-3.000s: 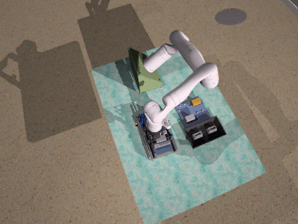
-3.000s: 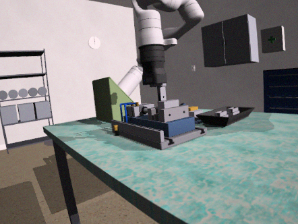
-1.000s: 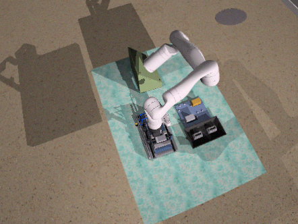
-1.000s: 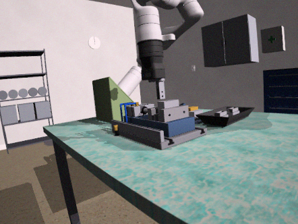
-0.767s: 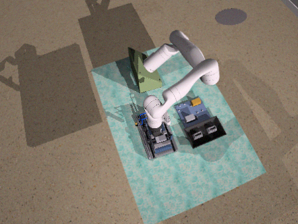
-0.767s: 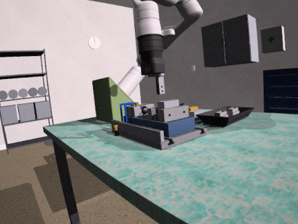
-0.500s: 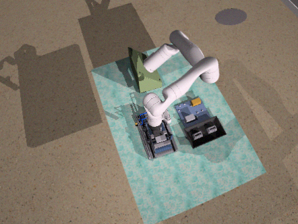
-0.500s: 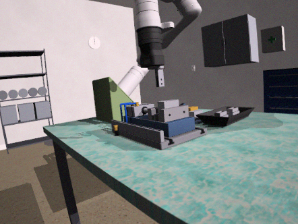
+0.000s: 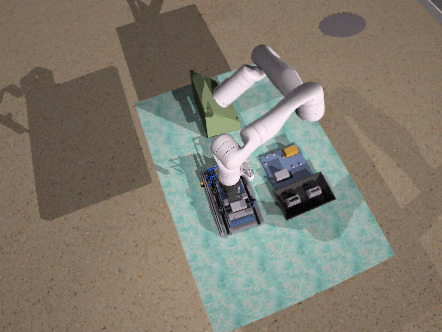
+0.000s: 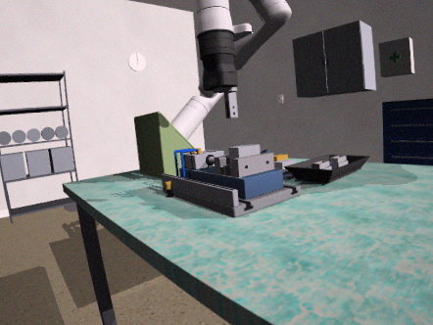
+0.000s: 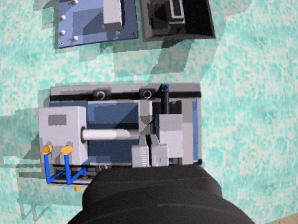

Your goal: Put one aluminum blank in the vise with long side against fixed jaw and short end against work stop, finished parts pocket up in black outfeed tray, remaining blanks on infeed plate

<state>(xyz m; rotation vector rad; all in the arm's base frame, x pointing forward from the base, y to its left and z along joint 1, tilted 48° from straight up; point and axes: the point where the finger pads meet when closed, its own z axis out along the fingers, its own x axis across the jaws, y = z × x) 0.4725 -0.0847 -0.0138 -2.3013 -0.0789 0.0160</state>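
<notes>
Speckled tan floor surrounds a turquoise marbled tabletop (image 9: 260, 270) (image 10: 313, 235) (image 11: 250, 65), with a pale wall and metal shelving (image 10: 67, 127) at the left of the exterior frame. Near the table's far left end there, the white arm (image 9: 270, 122) (image 10: 214, 15) rises beside a green wedge-shaped block (image 9: 223, 124) (image 10: 148, 144).

The black two-finger gripper (image 9: 235, 198) (image 10: 231, 116) (image 11: 148, 145) is clenched on nothing, its gray fingers pointing down above the gray-and-blue machine vise (image 9: 257, 225) (image 10: 264, 188) (image 11: 195, 94) and clear of it in the exterior view. A plain gray aluminum block (image 9: 239, 205) (image 10: 244, 150) (image 11: 171, 135) is in the vise beside the hose-free fixed jaw (image 10: 252, 164), its top higher than the jaw's. Whether it touches the low bars or the work stop cannot be told.

Right of center in the top frame, the blue pinned infeed plate (image 9: 272, 162) (image 11: 82, 37) bears a yellow brass blank (image 9: 290, 151) (image 10: 280, 158) and another gray blank (image 9: 282, 175) (image 11: 112, 14), apart. Just beside it, two pocketed gray parts (image 9: 314, 190) (image 10: 338, 161) (image 11: 176, 11) lie apart, pockets up, in the black outfeed tray (image 9: 329, 187) (image 10: 338, 171) (image 11: 180, 34).
</notes>
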